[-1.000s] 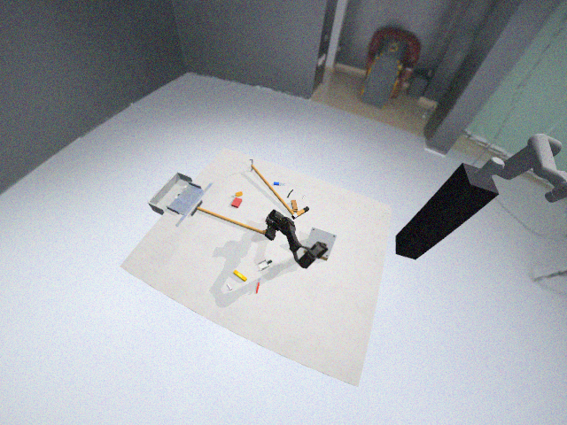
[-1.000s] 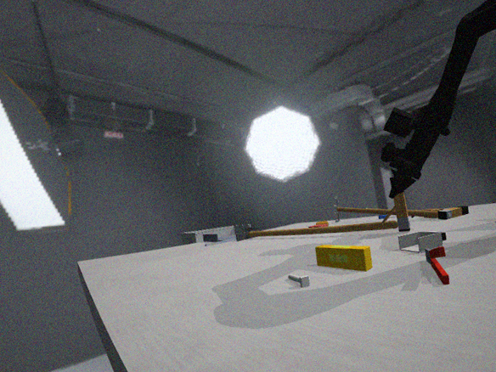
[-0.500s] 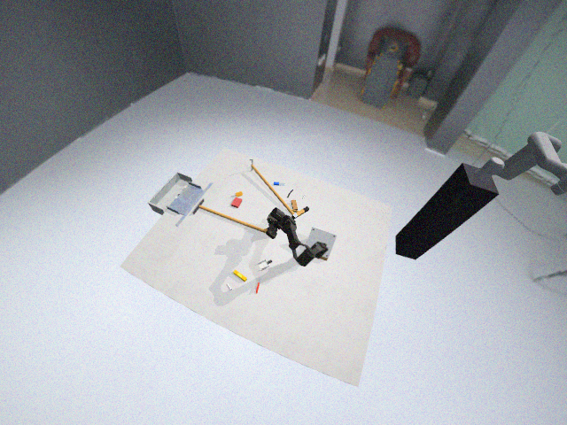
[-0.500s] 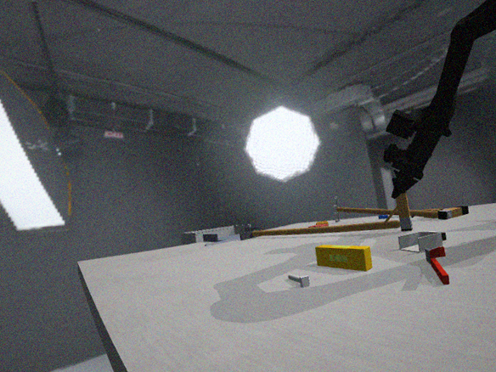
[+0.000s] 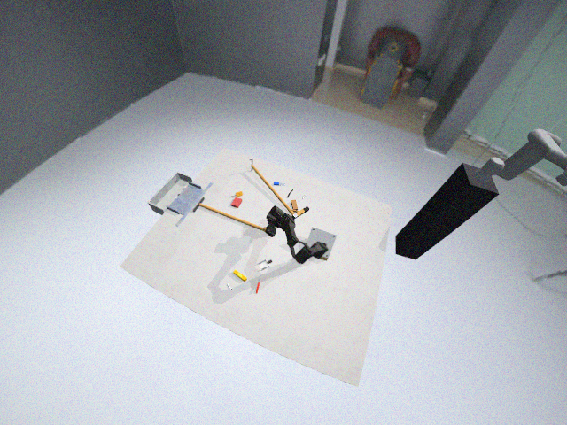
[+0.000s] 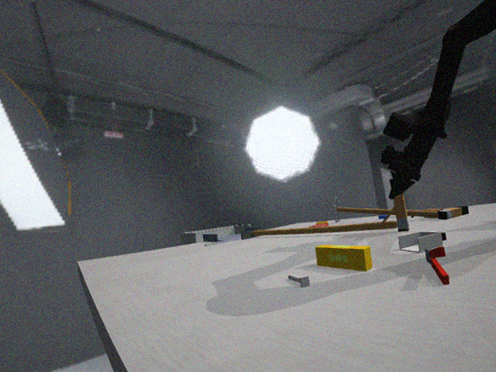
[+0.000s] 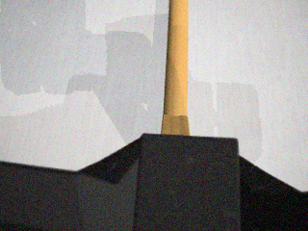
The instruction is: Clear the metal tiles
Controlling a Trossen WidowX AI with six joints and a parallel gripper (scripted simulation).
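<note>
My gripper [image 5: 268, 231] [image 6: 398, 196] is shut on the upright wooden grip of the long scraper [image 5: 233, 217] [image 6: 324, 230] [image 7: 177, 72]. The scraper's handle runs low over the table from the grip to its dark head beside the steel bench plate [image 5: 186, 199]. The catch box [image 5: 159, 209] [image 6: 188, 237] is a grey open tray at the plate's far end, beyond the table edge. I cannot tell single metal tiles on the plate or in the box. In the wrist view the handle leads straight away from the black gripper body, which hides the fingertips.
A hooked wooden stick [image 5: 273, 189] [image 6: 363, 210] lies behind the scraper. A red block [image 5: 236, 202] is near its handle. On the near side are a yellow block [image 5: 239, 275] [image 6: 343, 256], a metal bracket [image 5: 263, 265], a red-handled tool [image 5: 258, 287] [image 6: 440, 270] and a bolt [image 6: 299, 280].
</note>
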